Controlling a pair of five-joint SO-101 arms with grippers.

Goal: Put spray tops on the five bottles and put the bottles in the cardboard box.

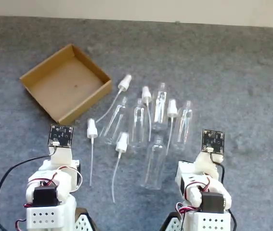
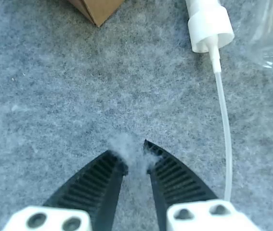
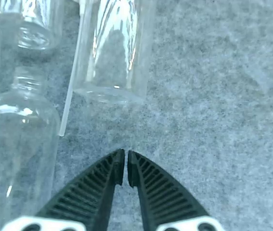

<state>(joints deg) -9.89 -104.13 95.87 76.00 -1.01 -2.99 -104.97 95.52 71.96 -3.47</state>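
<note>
The left gripper (image 2: 134, 154) is all but clenched, with a thin gap between its jaws and nothing in them. The right gripper (image 3: 126, 166) is clenched shut and also empty. Both hang low over the mat (image 1: 252, 72) on the robot's side of the box (image 1: 85, 103), the left one near the box corner and the right one well apart from the box. The task looks to be at its start. The five bottles (image 1: 137, 124) lie bare-necked in a loose group just right of the box, the five tops (image 1: 146, 94) are scattered among them, and no bottle is in the box. The first step is probably to pair a top with a bottle, so both grippers would have to open. One would steady a bottle while the other feeds a tube into its neck. A top (image 2: 208, 24) lies just ahead of the left gripper, on the side away from the box, and its tube (image 2: 223, 120) runs back beside one jaw. A bottle (image 3: 16, 159) lies just beside the right gripper, on the box side, with its neck pointing away.
</note>
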